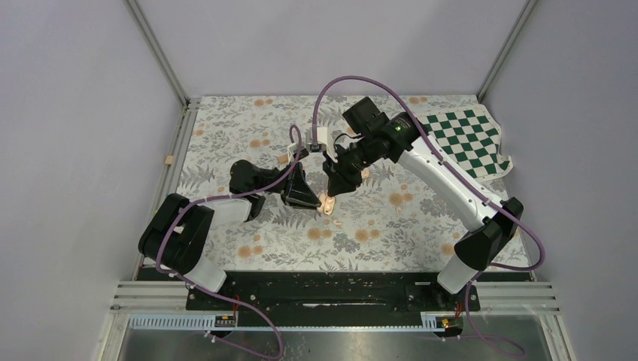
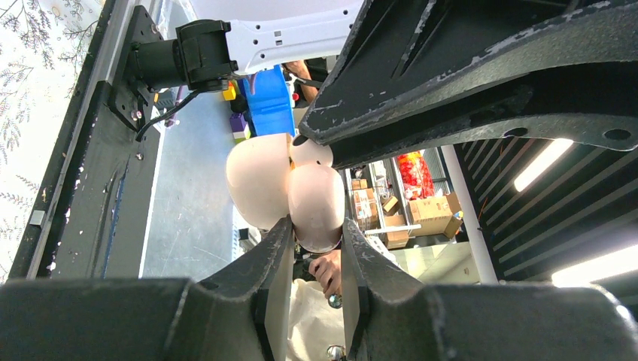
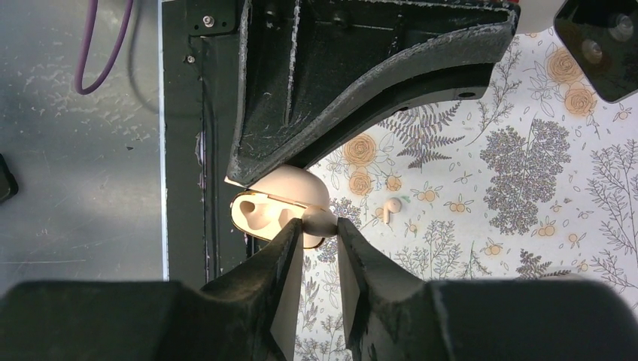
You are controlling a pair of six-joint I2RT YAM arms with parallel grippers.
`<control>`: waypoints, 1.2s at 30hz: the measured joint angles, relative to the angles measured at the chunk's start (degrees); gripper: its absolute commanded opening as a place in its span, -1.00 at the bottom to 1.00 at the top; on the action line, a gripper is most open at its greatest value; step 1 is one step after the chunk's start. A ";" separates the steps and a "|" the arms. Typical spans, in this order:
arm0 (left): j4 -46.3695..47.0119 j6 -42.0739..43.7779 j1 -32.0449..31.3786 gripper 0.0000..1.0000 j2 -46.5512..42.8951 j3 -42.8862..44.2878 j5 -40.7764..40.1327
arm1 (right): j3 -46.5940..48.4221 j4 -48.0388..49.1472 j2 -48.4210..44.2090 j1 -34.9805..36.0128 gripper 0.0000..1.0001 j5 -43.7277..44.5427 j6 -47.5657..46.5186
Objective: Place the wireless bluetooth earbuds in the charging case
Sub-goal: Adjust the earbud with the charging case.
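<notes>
Left end effector (image 2: 316, 226) clamped on charging case (image 2: 259, 180), hollow half hidden. Right end effector (image 3: 319, 228) pinches 1 earbud (image 3: 320, 218); 2nd earbud (image 3: 391, 207) on worktop (image 3: 481, 226).

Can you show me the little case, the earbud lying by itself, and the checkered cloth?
case (image 3: 254, 214): right wrist view, its open inside.
loose earbud (image 3: 392, 204): right wrist view, its round head.
checkered cloth (image 1: 466, 139): top view, its middle.
</notes>
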 measured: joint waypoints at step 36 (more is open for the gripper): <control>0.04 0.02 1.49 -1.00 0.00 -0.02 0.57 | -3.19 3.69 -2.45 -0.68 -0.66 0.07 3.23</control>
